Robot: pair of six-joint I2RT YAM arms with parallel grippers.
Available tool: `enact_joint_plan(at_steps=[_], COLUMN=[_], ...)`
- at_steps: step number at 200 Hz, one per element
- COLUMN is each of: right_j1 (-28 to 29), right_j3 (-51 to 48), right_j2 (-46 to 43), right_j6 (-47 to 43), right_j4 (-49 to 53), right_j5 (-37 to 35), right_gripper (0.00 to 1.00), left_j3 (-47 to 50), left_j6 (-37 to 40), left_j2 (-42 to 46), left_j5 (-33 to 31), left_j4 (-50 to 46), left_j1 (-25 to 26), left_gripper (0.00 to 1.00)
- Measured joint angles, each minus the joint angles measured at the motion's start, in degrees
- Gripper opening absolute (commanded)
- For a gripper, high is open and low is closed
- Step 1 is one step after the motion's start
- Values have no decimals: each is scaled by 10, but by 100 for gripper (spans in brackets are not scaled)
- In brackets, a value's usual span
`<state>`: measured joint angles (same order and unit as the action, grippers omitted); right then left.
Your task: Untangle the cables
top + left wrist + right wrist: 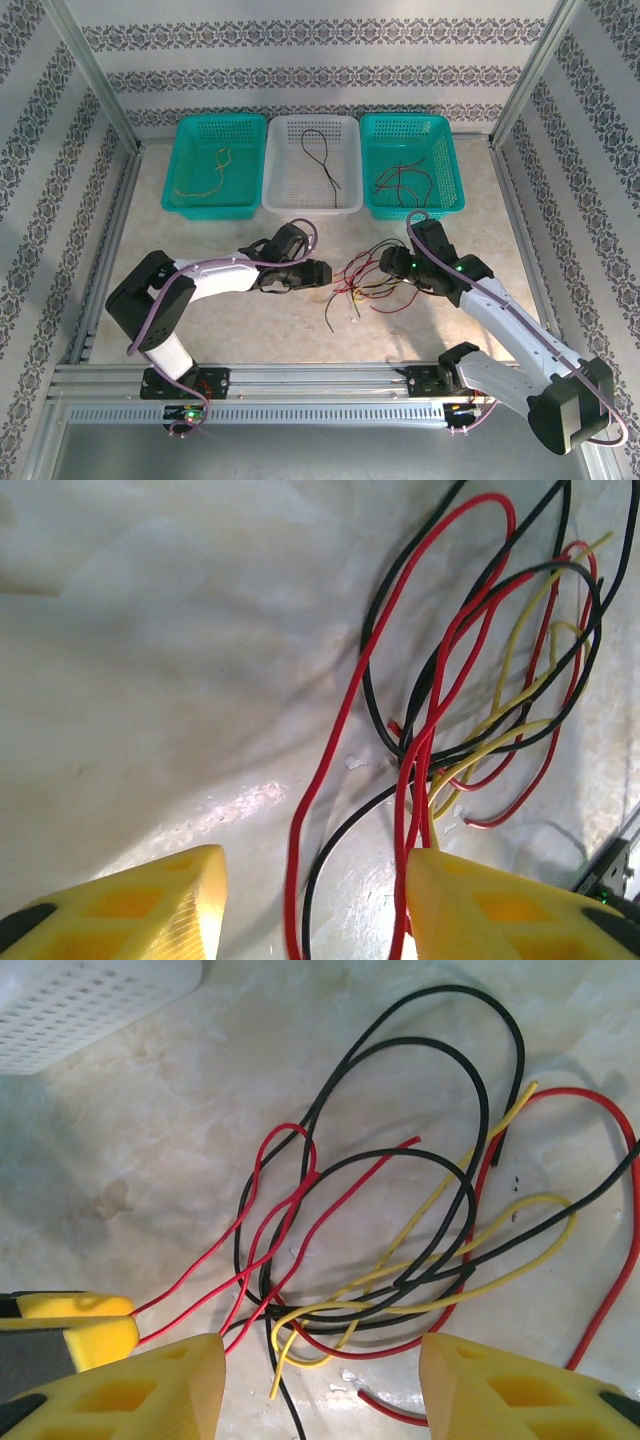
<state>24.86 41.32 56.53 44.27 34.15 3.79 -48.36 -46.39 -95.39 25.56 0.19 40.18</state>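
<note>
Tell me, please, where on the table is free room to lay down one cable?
Bare table lies on the near side of the tangle, apart from one black strand. A strip in front of the white basket is free too. The middle is crowded: the left gripper and the right gripper flank the tangle.

Cables point(400, 1285) had smooth, glossy plastic sheathing, tabletop point(250, 325) was polished marble-look stone, shiny in patches, white basket point(90, 1000) was perforated, slightly glossy plastic, left gripper point(315, 880) fingers point(130, 905) were matt yellow plastic, ribbed inside, frame rail point(320, 378) was bare brushed metal
</note>
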Motion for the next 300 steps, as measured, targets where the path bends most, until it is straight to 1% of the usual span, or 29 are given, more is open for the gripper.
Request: enact_joint_plan(at_steps=[24, 40, 54, 71, 87, 108, 129, 160, 233, 248, 272, 300], right_j1=[0, 0, 0, 5, 16, 24, 30, 39, 39, 39, 46, 74], right_j3=[-10, -10, -10, -9, -7, 6, 16, 17, 18, 18, 14, -9], right_j2=[-11, -14, -16, -24, -40, -55, -64, -76, -115, -127, -153, -184], right_j6=[6, 8, 8, 8, 6, 5, 4, 4, 6, 8, 15, 23], right_j4=[-2, -6, -10, -15, -18, -31, -53, -77, -88, -97, -124, -199], right_j5=[6, 11, 17, 20, 22, 27, 32, 38, 49, 52, 63, 86], right_gripper=[56, 56, 59, 63, 64, 64, 65, 65, 65, 69, 80, 88], left_j3=[1, 1, 0, -11, -41, -88, -115, -119, -138, -138, -129, -94], left_j6=[-26, -32, -29, -8, 17, 42, 50, 52, 72, 72, 67, 45], left_j2=[-1, 9, 37, 103, 180, 264, 314, 340, 390, 396, 401, 407], left_j5=[25, 35, 39, 38, 32, 30, 38, 49, 51, 54, 53, 55], left_j4=[24, 29, 19, -20, -49, -57, -57, -60, -78, -72, -47, 16], left_j1=[0, 0, 0, 0, 0, 0, 0, 0, -2, -4, -5, -5], left_gripper=[0, 0, 0, 0, 0, 0, 0, 0, 0, 0, 0, 0])
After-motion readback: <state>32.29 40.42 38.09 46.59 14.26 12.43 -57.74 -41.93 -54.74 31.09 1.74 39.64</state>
